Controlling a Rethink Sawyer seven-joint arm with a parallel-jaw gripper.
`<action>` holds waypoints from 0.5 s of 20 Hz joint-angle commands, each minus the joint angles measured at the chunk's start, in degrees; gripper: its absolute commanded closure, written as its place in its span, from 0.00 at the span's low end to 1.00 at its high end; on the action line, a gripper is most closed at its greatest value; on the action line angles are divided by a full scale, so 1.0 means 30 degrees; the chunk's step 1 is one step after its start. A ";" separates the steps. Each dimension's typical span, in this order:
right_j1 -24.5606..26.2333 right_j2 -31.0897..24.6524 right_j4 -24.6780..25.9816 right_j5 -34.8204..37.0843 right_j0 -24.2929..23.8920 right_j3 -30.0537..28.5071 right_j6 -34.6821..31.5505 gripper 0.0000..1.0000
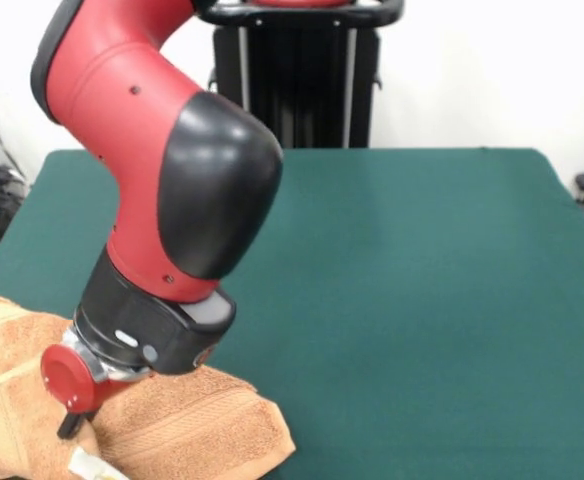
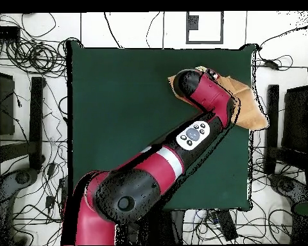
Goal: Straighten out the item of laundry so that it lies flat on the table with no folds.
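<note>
The item of laundry point(image 1: 197, 430), an orange-tan towel, lies bunched with folds at the near left corner of the green table point(image 1: 422, 260). A band stripe shows on its left part, and a small white tag point(image 1: 90, 464) sits at its front. My gripper point(image 1: 72, 420) is down on the towel, mostly hidden behind the red and black wrist. From above, the towel point(image 2: 251, 106) sits at the table's point(image 2: 118, 102) upper right and reaches past the right edge. The arm point(image 2: 208, 102) covers the towel's left part and hides the gripper there.
The black pedestal point(image 1: 297, 80) stands at the table's far side. Cables point(image 2: 28, 51) and black stands point(image 2: 36, 122) crowd the floor on both sides of the table.
</note>
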State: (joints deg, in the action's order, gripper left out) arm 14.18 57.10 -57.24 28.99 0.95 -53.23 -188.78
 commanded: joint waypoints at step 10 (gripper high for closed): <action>-0.2802 -0.6709 0.3130 -0.0558 0.0344 -0.3683 0.1834 1.00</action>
State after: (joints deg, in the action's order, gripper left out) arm 8.34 49.64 -52.19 28.85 0.94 -57.84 -188.78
